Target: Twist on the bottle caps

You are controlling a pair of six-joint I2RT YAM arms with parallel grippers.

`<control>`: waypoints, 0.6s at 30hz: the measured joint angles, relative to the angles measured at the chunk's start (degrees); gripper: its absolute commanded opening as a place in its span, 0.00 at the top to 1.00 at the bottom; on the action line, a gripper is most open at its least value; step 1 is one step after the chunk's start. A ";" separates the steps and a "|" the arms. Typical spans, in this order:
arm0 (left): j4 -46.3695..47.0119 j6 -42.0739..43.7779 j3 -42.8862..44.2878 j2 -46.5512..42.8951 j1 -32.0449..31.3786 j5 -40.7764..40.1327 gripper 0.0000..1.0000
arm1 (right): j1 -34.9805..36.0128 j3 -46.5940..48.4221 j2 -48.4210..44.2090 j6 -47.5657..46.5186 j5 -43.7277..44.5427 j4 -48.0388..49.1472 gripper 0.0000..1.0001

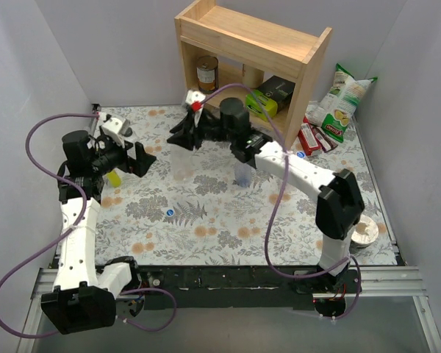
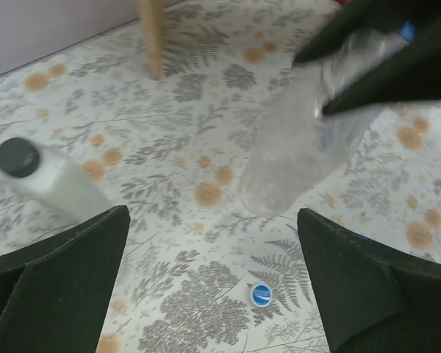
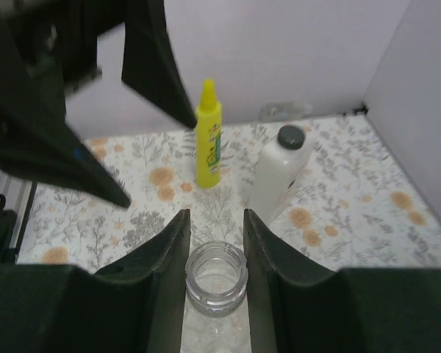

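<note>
At the left of the desk (image 1: 206,235), your left hand (image 2: 213,215) hovers with its jaws spread wide, gripping nothing. Just ahead of it, one blue bottle cap (image 2: 261,294) lies flat and loose on the floral surface. Near the middle, your right hand (image 3: 214,250) is clamped on the neck of a clear bottle (image 3: 216,283), which is held up off the desk with its mouth uncapped. Further right, a second clear bottle (image 1: 242,175) stands close by that arm.
</note>
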 measured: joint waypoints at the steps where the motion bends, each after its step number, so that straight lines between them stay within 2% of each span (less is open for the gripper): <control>1: -0.02 0.94 -1.16 -0.09 -0.94 1.97 0.02 | -0.81 0.00 -1.81 1.18 -0.02 0.20 0.99; 4: 0.44 2.01 -2.08 0.31 -6.60 3.85 0.02 | -3.19 0.00 -7.23 4.66 -0.28 1.86 0.99; 9: 4.26 2.12 -2.25 2.23 -16.61 5.27 0.02 | -3.10 0.00 -10.51 8.83 -1.99 5.53 0.99; 14: 7.04 2.36 -2.84 4.31 -18.03 5.16 0.02 | -2.43 -0.70 -10.51 12.17 -3.50 6.64 0.99; 18: 7.72 2.84 -2.86 5.86 -19.17 5.38 0.11 | -2.45 -1.03 -10.51 13.29 -4.37 6.64 0.99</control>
